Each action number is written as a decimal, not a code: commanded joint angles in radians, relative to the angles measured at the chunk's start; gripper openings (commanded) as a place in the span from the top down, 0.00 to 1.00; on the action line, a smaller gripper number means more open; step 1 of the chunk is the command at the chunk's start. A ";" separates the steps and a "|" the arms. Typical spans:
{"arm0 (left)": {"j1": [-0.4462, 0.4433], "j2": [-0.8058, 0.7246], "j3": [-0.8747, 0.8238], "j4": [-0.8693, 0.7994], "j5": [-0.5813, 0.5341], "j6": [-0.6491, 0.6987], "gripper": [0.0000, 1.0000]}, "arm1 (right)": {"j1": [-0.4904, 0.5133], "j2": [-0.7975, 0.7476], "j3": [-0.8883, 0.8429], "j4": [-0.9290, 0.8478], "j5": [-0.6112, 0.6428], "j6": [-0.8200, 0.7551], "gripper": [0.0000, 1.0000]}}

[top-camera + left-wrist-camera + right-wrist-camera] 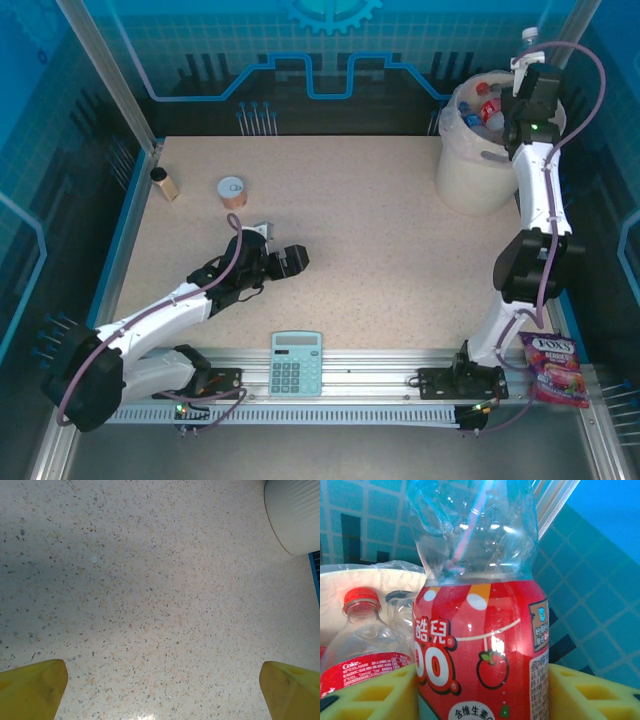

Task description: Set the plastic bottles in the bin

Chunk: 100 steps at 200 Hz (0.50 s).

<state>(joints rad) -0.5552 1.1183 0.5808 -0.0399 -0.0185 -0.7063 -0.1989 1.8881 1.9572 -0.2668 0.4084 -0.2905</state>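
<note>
Around mid-table, left gripper (282, 246) sits, jaws wide apart, over the speckled table (400, 270); farther back, right gripper (482, 690) clamps the red-labelled waist of a clear plastic bottle (480, 630), likely light, thin-walled and crushable, above the round cream-white plastic bin (470, 178).

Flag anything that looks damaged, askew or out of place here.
The red-labelled bottle in the right gripper, by the bin, is crumpled: its clear upper part is crushed inward above the label. A calculator and a sweets bag lie by the arm bases, unrelated to the job.
</note>
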 commanded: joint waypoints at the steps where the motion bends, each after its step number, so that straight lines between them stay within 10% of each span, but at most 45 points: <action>1: 0.005 0.002 -0.004 0.007 0.000 -0.012 0.01 | -0.008 0.011 0.037 0.071 -0.019 -0.016 0.40; 100: 0.007 0.010 -0.020 0.014 -0.015 -0.010 0.01 | -0.023 0.044 -0.053 0.038 -0.053 0.051 0.34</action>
<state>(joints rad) -0.5552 1.1183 0.5591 -0.0242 -0.0193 -0.7166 -0.2085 1.9099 1.8938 -0.2073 0.3923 -0.2943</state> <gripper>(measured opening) 0.992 0.653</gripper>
